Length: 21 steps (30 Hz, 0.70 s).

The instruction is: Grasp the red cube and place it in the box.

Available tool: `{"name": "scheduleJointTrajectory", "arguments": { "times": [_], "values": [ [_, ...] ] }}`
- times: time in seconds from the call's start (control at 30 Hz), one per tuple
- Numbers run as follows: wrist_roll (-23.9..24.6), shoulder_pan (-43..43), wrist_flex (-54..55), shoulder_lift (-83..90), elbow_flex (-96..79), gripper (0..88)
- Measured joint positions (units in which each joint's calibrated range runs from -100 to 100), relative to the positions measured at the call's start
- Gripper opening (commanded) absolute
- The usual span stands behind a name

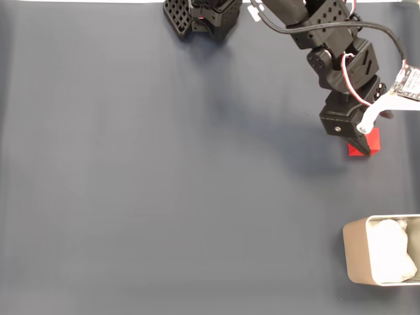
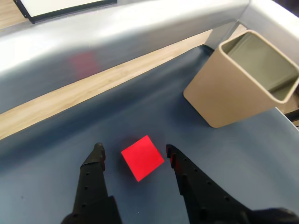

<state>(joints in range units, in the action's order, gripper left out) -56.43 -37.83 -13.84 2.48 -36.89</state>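
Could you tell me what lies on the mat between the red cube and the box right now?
Nothing: in the fixed view, only bare dark blue mat separates the red cube from the box. The wrist view shows the same gap.

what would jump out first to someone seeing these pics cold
The bright red cube stands out most: it lies on the dark blue mat between the open black fingers of the gripper in the wrist view. In the fixed view the black arm reaches in from the top right over the cube. Next comes the beige box at the lower right edge of the fixed view, with white padding inside.
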Motion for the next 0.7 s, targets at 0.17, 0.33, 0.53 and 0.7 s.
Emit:
{"name": "scheduleJointTrajectory", "arguments": {
  "times": [0.17,0.33,0.53,0.7],
  "values": [
    [0.0,-0.4,0.0,0.4,0.0,30.5],
    [-0.4,0.1,0.0,0.8,-1.1,30.5],
    [-0.6,-0.1,0.8,0.8,-1.1,30.3],
    [-0.6,0.0,1.8,-0.9,-1.1,30.3]
  ]
}}
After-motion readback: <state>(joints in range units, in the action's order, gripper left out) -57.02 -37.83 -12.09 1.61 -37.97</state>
